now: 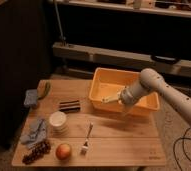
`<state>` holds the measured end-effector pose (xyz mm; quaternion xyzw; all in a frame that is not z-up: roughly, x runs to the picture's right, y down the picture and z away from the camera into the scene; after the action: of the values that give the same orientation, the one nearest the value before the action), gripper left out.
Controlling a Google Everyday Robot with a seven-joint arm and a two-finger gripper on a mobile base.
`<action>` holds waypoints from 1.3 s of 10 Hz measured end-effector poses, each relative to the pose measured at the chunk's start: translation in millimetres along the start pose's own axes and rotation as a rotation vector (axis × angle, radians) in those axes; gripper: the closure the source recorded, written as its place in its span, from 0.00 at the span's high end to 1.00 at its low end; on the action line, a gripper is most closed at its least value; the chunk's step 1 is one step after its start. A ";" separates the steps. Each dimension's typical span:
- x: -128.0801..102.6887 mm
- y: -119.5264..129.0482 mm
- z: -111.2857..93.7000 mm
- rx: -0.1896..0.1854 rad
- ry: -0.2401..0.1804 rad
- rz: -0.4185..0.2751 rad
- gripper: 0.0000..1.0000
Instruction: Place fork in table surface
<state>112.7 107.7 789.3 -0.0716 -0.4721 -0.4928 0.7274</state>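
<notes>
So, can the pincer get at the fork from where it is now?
Probably yes: the pincer hangs over the yellow bin, and the fork lies in the open on the table surface, nothing over it.

You have one counter (126, 142). On it, count one fork (87, 138), one apple (64, 151), one bunch of grapes (36, 151), one white cup (58, 121), one dark bar (69, 105) and one crumpled blue cloth (35, 131). At the counter's 10 o'clock there is one blue sponge (31, 97) with one green item (45, 89) beside it. One yellow bin (118, 79) sits at 2 o'clock. Your one tool (107, 99) hangs above that bin's front edge, with its fingers apart.
</notes>
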 end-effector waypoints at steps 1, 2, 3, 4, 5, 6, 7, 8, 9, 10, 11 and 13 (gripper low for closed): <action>-0.1 0.1 0.1 0.000 0.000 0.000 0.80; -0.1 0.1 0.1 0.000 0.000 0.000 0.80; -0.1 0.1 0.2 0.000 0.000 0.000 0.80; -0.1 0.1 0.1 0.000 0.000 0.000 0.80; 0.0 0.1 0.0 0.000 0.000 0.000 0.80; 0.0 0.0 0.0 0.000 0.000 0.000 0.80; -0.3 0.0 0.1 0.000 0.000 0.000 0.80; -1.0 -0.1 -0.5 -0.002 0.006 -0.003 0.80; -4.1 -1.4 -2.3 -0.011 0.024 -0.015 0.80; -13.6 -5.3 -6.9 -0.022 0.065 -0.029 0.80; -29.8 -10.6 -10.8 -0.024 0.106 -0.053 0.80; -51.0 -15.8 -11.0 -0.010 0.125 -0.127 0.80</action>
<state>103.6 126.7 738.9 -0.0140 -0.4267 -0.5440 0.7223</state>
